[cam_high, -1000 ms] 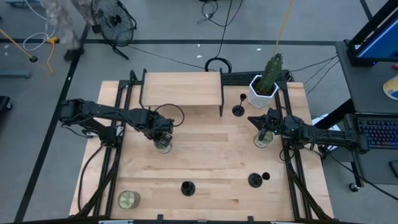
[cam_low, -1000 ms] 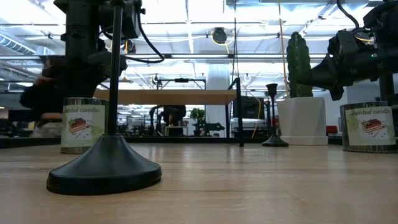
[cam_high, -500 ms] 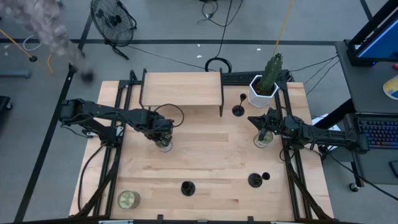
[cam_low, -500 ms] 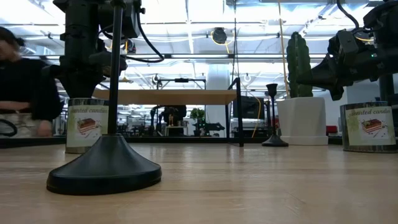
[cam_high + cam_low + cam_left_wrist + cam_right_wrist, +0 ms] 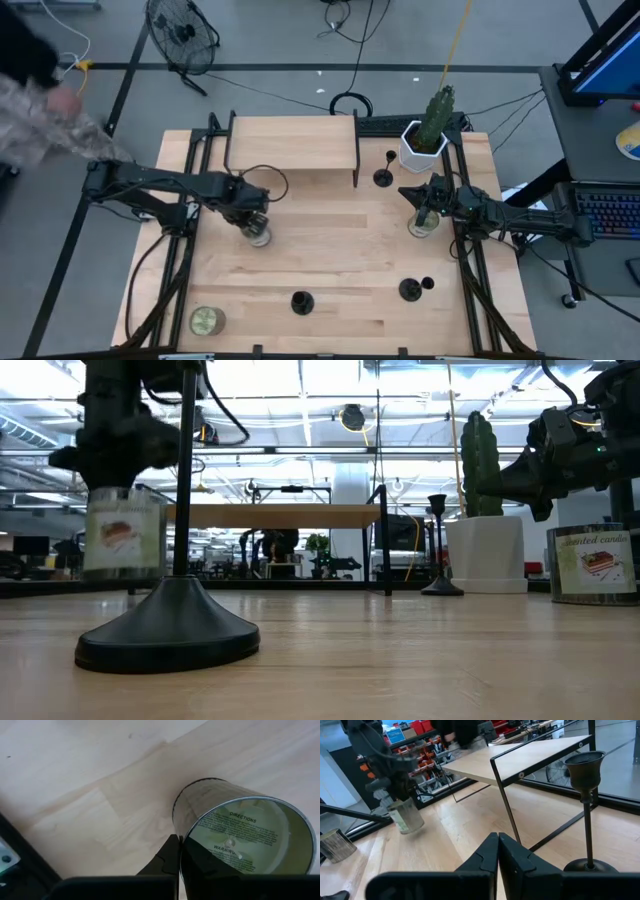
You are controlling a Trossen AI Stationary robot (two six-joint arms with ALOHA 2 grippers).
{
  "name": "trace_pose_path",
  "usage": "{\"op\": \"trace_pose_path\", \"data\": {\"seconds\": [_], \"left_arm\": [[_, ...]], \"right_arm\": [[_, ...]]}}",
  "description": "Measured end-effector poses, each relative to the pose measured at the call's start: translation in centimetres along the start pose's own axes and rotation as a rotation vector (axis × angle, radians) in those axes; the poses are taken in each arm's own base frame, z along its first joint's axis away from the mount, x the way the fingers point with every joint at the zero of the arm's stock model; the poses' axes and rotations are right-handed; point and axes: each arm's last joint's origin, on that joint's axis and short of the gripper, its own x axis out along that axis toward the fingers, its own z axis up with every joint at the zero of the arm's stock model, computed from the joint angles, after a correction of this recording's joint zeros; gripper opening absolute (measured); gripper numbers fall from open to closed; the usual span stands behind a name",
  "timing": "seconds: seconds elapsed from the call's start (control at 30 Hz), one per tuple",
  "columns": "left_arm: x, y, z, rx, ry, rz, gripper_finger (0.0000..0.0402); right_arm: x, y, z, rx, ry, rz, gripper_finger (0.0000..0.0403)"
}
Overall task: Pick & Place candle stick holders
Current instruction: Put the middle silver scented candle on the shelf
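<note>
The left hand (image 5: pixel 257 226) is clamped on the rim of a glass jar (image 5: pixel 122 532) and carries it clear of the worktop (image 5: pixel 340 250), in front of the shelf's left part. The right hand (image 5: pixel 428 205), fingers closed and empty, hangs over another jar (image 5: pixel 592 564) beside the cactus pot (image 5: pixel 424 140). The three candle holders (image 5: pixel 382 177) (image 5: pixel 301 301) (image 5: pixel 409 290) stand untouched: one right of the shelf, two well in front of it. Judging by this, the jars are being cleared; next comes setting this one down, then gripping a holder's thin stem.

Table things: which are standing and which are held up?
Left tool: shut on left jar.
Left jar: held off the table.
Right tool: shut, empty.
Right jar: standing.
Corner jar: standing.
Holder by cactus: upright.
Front holder: upright.
Front-right holder: upright.
Cactus pot: upright.
</note>
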Motion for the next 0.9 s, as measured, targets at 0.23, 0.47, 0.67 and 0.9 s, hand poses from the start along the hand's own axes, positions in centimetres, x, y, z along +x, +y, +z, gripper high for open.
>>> {"op": "trace_pose_path", "data": {"seconds": [0.23, 0.47, 0.67, 0.9], "left_arm": [[-1.9, 1.2, -0.8, -0.048, -0.031, -0.079, 0.0001], [-3.5, 1.3, -1.2, -0.047, -0.031, -0.157, 0.0000], [-6.7, 0.0, -0.9, -0.005, -0.094, -0.252, 0.0000], [-11.5, -0.9, -0.3, 0.016, -0.230, -0.293, 0.0000]], "right_arm": [[0.0, 0.0, 0.0, 0.000, 0.000, 0.000, 0.0006], [0.0, 0.0, 0.0, 0.000, 0.000, 0.000, 0.0006], [0.0, 0.0, 0.0, 0.000, 0.000, -0.001, 0.0006], [0.0, 0.0, 0.0, 0.000, 0.000, -0.001, 0.0006]]}}
